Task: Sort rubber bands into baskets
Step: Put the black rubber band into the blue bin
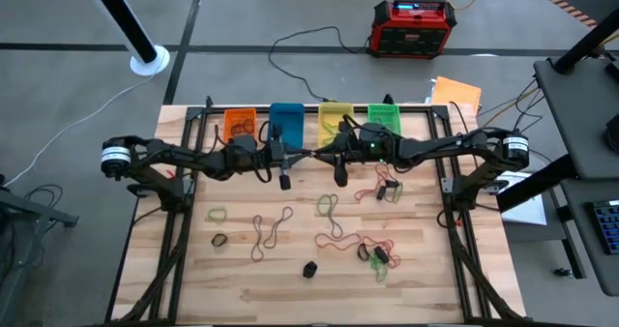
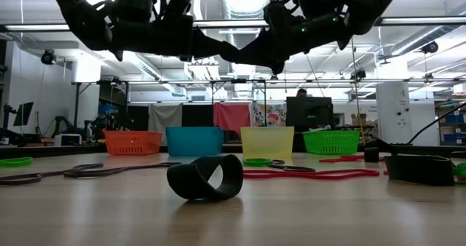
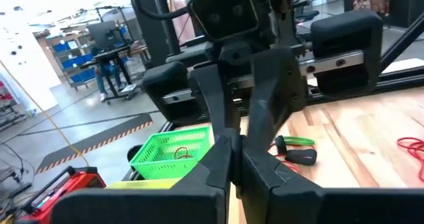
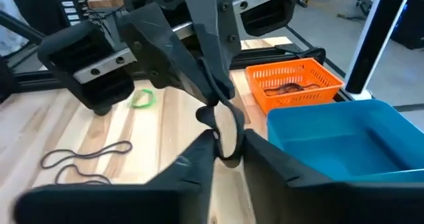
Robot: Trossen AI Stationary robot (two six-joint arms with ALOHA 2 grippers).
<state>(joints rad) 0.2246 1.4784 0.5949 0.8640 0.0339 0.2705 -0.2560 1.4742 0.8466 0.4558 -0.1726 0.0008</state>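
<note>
My two grippers meet tip to tip in the air over the table's far middle, in front of the orange (image 1: 240,124), blue (image 1: 285,122), yellow (image 1: 335,119) and green (image 1: 383,116) baskets. My left gripper (image 4: 215,108) is shut on a black rubber band (image 4: 230,132). My right gripper (image 4: 228,146) stands open, its fingers on either side of the band's hanging loop. More rubber bands (image 1: 271,230) lie flat on the wood, with red and green ones at the right (image 1: 377,254). The orange basket holds a few bands (image 4: 288,88). My left gripper pinches the black band's upper end (image 4: 213,112) between its two shut fingertips, coming in level from the table's left. The loop hangs slack below the fingertips, clear of the table. My right gripper: its fingers (image 4: 202,154) stand close beside the loop, and I cannot tell whether they touch it.
A thick black band (image 2: 205,177) lies on its edge near the table's front middle. A red-black box (image 1: 411,27) stands on the floor beyond the table. The black frame rails (image 1: 184,172) run along both table sides. Bare wood shows at the near left.
</note>
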